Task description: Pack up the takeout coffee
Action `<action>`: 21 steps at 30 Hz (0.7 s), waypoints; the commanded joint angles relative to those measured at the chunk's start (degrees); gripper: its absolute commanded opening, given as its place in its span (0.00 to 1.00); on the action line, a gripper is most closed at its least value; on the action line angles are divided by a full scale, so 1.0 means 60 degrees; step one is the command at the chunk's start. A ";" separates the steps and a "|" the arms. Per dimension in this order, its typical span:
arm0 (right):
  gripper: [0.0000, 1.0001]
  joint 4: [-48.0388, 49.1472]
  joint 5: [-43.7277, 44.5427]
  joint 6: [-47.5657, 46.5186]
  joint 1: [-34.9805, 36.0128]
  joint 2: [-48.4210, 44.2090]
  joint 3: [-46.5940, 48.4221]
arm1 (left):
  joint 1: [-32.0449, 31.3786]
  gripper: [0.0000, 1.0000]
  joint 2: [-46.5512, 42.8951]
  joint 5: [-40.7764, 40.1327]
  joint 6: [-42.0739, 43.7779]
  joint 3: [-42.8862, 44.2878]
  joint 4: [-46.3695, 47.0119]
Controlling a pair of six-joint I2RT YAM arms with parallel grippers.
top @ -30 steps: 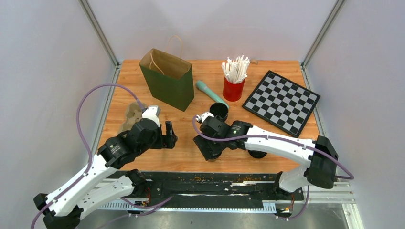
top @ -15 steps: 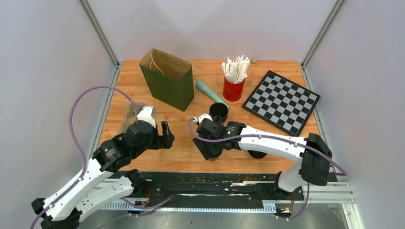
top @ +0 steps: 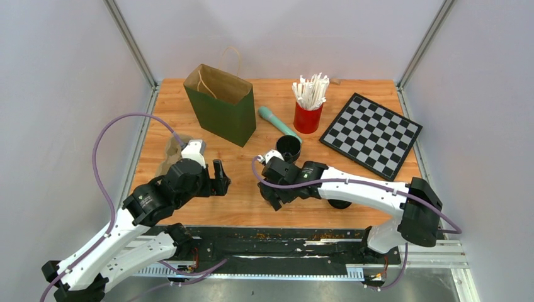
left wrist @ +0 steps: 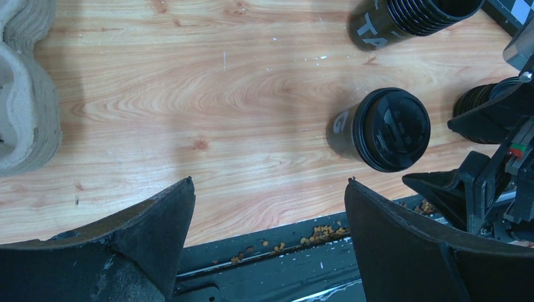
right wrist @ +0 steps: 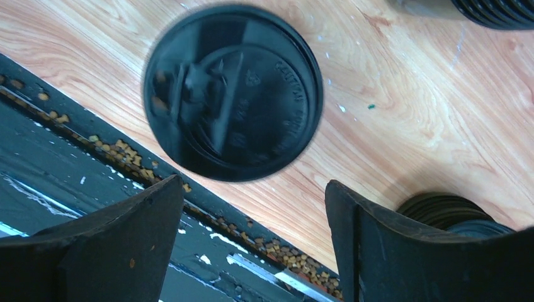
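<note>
A takeout coffee cup with a black lid stands on the wooden table near its front edge. My right gripper hovers open beside it, the lid just beyond the fingertips and nothing between them. In the left wrist view the same cup stands right of my open, empty left gripper. A pulp cup carrier lies at the left. A green paper bag stands open at the back left. From above, my right gripper hides the lidded cup.
An open black cup stands behind the right wrist, and another ribbed cup stands by the right forearm. At the back are a red cup of white straws, a teal tool and a chessboard.
My right gripper's jaws have narrowed a little and it has shifted slightly over the lidded cup. My left arm barely shifted to the left a second ago, then held still.
</note>
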 commanded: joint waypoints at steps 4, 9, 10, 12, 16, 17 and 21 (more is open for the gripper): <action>0.82 -0.0691 0.0656 0.0018 -0.0749 -0.0997 -0.0413 | 0.0001 0.95 0.0078 -0.0080 -0.0085 0.0199 0.0159; 0.85 -0.0153 -0.0065 -0.0243 -0.0934 -0.1712 -0.0438 | 0.0001 0.95 0.0120 -0.0045 -0.0153 0.0065 0.0316; 0.88 0.0110 -0.0302 -0.0266 -0.0941 -0.1828 -0.0448 | 0.0001 0.95 0.0146 -0.0023 -0.0158 0.0060 0.0335; 0.93 0.0732 -0.0711 -0.0290 -0.0934 -0.1972 -0.0484 | 0.0001 0.95 0.0192 -0.0068 -0.0158 0.0045 0.0387; 0.98 0.1266 -0.1186 -0.0450 -0.0920 -0.1643 -0.0104 | 0.0001 0.95 0.0140 -0.0139 -0.0112 0.0094 0.0426; 0.99 0.1305 -0.1187 -0.0531 -0.0919 -0.1488 0.0020 | 0.0001 0.95 0.0118 -0.0162 -0.0101 0.0114 0.0406; 1.00 0.1309 -0.1076 -0.0704 -0.0919 -0.0700 0.0460 | 0.0000 0.95 0.0014 -0.0271 -0.0089 0.0159 0.0274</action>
